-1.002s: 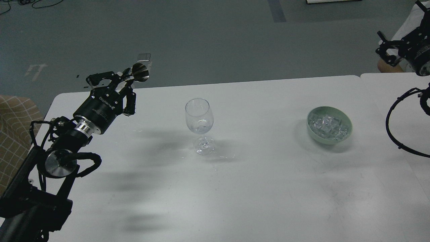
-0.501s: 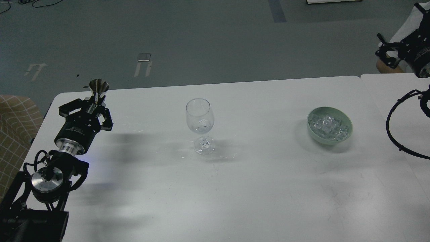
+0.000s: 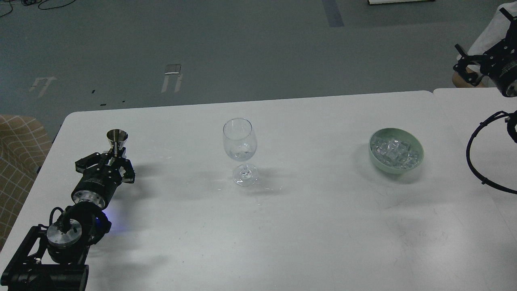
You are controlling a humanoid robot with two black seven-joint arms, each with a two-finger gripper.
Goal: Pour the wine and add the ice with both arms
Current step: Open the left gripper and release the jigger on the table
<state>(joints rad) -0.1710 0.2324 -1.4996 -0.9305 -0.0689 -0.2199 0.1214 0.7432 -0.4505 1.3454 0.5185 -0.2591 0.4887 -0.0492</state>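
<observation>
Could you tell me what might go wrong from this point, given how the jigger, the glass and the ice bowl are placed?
1. The left gripper holds the metal jigger low at the table's left side; releasing it off-level could tip it.
2. The wine glass stands tall on a narrow foot between both arms, so a sweeping arm might topple it.
3. The ice sits heaped in the green bowl; the cubes may slip when gripped.

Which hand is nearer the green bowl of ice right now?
Right. The right hand hangs above and right of the pale green bowl; the left hand is far across the table, past the wine glass.
</observation>
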